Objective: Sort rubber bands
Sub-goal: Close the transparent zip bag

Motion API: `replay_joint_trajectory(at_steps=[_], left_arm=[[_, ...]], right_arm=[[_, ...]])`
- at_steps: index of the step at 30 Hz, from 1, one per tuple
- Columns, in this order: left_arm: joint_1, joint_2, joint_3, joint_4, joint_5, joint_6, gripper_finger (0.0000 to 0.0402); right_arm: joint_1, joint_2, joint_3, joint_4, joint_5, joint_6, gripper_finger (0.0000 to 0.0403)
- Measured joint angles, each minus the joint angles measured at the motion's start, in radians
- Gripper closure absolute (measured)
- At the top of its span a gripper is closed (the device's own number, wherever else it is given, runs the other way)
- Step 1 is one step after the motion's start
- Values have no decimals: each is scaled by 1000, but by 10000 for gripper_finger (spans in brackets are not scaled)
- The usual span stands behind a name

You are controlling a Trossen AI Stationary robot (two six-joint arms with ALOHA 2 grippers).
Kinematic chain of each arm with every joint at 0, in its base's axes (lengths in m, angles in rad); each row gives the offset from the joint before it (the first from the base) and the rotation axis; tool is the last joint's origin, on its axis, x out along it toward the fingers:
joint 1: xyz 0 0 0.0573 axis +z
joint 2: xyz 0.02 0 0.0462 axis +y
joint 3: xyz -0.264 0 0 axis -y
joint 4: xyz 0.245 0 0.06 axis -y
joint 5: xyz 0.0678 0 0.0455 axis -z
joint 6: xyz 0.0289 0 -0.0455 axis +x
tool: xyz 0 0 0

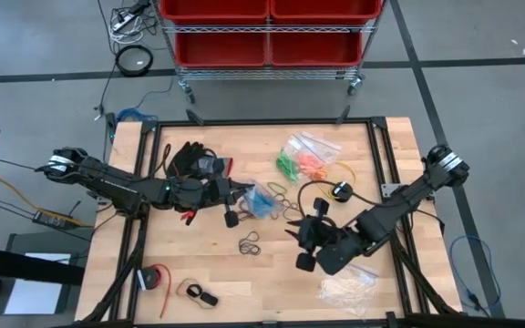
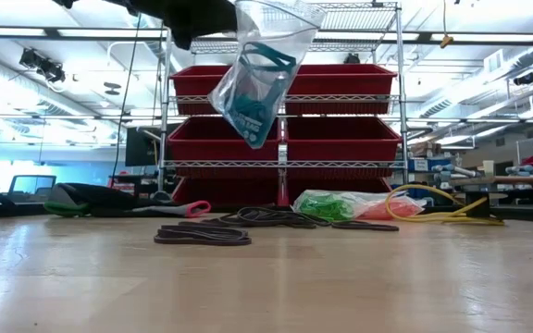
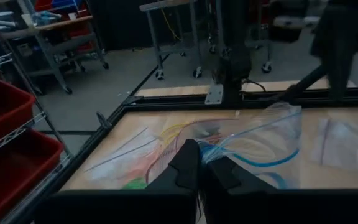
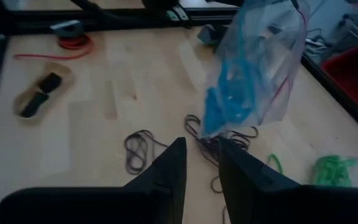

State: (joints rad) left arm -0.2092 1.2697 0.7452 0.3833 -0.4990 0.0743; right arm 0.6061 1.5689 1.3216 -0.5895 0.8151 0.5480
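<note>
Rubber bands [image 2: 202,235], limp black loops, lie on the counter [image 2: 266,287], best pinched at one strand. Right hand [image 4: 202,163] hovers above them, fingers parted, empty. Beyond, left hand [image 3: 199,167] pinches shut a hanging bag [image 2: 259,74] holding blue bands [image 2: 251,109].

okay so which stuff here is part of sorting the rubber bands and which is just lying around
Job: clear bag of blue bands, held up by the left gripper; loose black bands; bagged green and orange bands; right gripper.

Lying about: yellow cable; black gloves; red bins.
</note>
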Motion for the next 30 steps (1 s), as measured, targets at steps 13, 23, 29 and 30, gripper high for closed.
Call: replay_joint_trajectory(at_steps=[13,23,29,30], left_arm=[[-3,0,0,24,138,-17,389],[-10,0,0,72,138,-36,389],[-10,0,0,73,138,-34,389],[-10,0,0,72,138,-34,389]], right_arm=[[-67,15,0,15,-3,2,330],[-75,16,0,44,-5,-7,337],[-83,16,0,88,-7,-46,343],[-85,16,0,96,-12,-50,345]])
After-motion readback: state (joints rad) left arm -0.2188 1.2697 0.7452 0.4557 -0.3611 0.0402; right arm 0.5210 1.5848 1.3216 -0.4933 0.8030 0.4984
